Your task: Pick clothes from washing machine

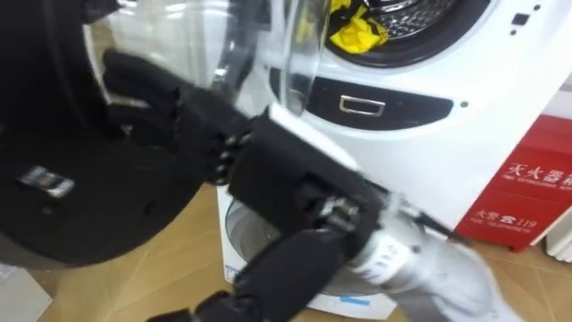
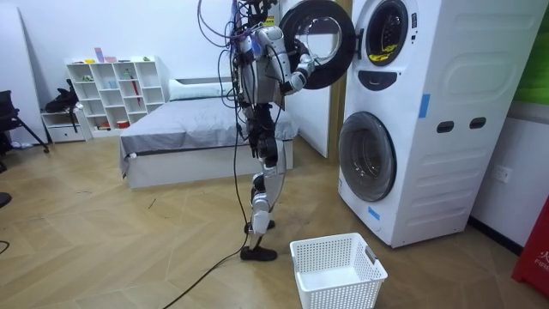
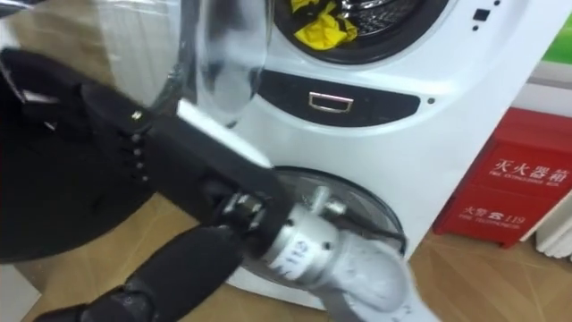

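Black on black, our right hand (image 1: 277, 174) lies flat against the inner face of the open door (image 1: 80, 215), fingers (image 1: 147, 89) straight and thumb spread, clasping nothing. Beyond the door, to its right, yellow clothes (image 1: 357, 31) sit at the front of the upper drum (image 1: 424, 18), untouched. We judge the step in hand to be clearing the door: we should push it fully aside with the flat palm, keeping off its glass bowl (image 1: 295, 45), then bring the hand round the door's edge into the opening and close on the nearest yellow fold, lifting slowly so nothing snags.
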